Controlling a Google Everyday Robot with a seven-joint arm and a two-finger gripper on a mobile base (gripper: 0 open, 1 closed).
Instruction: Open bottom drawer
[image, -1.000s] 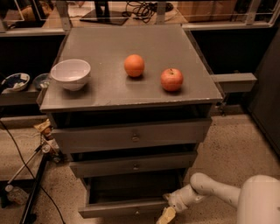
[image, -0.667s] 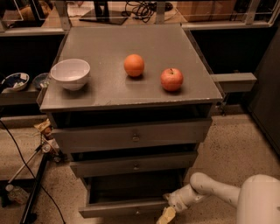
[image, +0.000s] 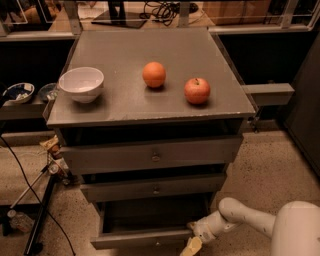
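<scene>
Bottom drawer standing open, gripper at its right end

The bottom drawer (image: 135, 239) sits lowest in the grey metal cabinet, at the lower edge of the camera view. It stands open: its thin flat front strip juts forward of the two fronts above and tilts slightly, and the dark inside of the box shows behind it.

The white arm (image: 245, 217) comes in from the lower right. It runs low over the floor from the rounded robot body (image: 297, 230), bends at a smooth joint and angles down and left. The gripper (image: 192, 244) is at the right end of the drawer front, right against or just beside it, with a pale yellowish tip pointing down. Whether it is open or closed cannot be told, nor whether it grips anything.

Above are the middle drawer (image: 155, 189) and the taller top drawer (image: 155, 156), both dull grey metal with a small central knob. The flat matte cabinet top (image: 125, 107) carries a glossy white bowl (image: 81, 83) at the left, a round orange (image: 154, 74) in the middle and a red apple (image: 197, 90) to the right, each apart from the others. The floor (image: 260, 175) is speckled stone, and a black cable (image: 30, 190) trails across it at the left
</scene>
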